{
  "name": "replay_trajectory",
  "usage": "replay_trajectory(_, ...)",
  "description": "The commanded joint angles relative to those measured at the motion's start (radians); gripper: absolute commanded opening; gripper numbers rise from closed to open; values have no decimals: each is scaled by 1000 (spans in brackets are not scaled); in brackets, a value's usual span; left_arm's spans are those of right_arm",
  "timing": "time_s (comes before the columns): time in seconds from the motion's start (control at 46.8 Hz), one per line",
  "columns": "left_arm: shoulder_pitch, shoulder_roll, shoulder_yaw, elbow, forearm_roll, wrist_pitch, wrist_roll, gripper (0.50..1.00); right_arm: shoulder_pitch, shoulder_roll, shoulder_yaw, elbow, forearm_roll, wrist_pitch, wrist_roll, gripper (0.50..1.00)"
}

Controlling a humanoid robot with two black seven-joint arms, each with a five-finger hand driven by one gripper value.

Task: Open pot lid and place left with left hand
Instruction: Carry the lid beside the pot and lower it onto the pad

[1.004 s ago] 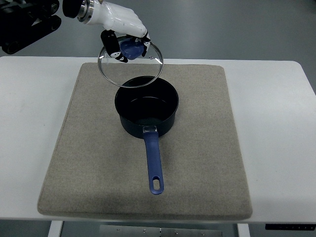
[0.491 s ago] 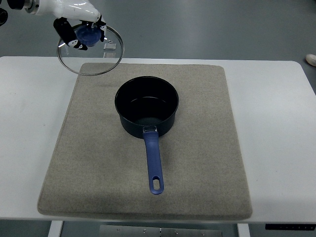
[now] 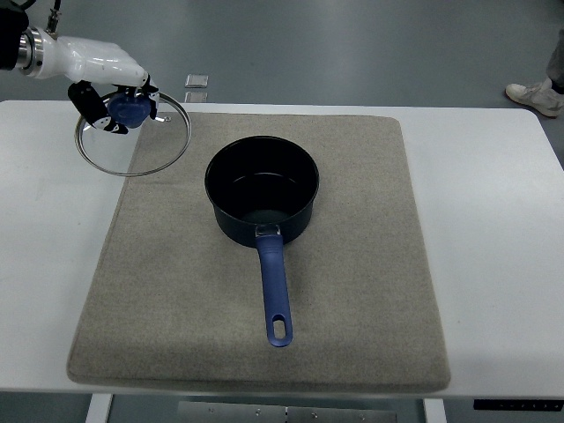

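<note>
Left robot hand [image 3: 113, 88] holds lid [image 3: 132, 132] beside pot [image 3: 262, 189].

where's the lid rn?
Top view, upper left: the glass lid is held by its blue knob in the left hand, over the mat's far-left corner.

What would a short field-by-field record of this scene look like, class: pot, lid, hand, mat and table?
pot: dark pot, uncovered, upright near the mat's middle, nothing visible inside
pot handle: blue, pointing toward the near edge
lid: glass lid with a blue knob, over the mat's far left corner
left hand: left hand gripping the lid by its knob
right hand: not in view
mat: grey mat under the pot
table: white table
</note>
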Motion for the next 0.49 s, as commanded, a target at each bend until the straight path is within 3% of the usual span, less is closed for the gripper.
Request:
replay_trajectory(0.0, 16, 0, 0, -1, -3, 19, 0, 500, 0, 0, 0, 0, 0, 0, 0, 917)
replay_trajectory(0.47, 101, -15, -14, 4, -71, 109, 0, 500, -2, 0, 0, 0, 0, 0, 0, 917)
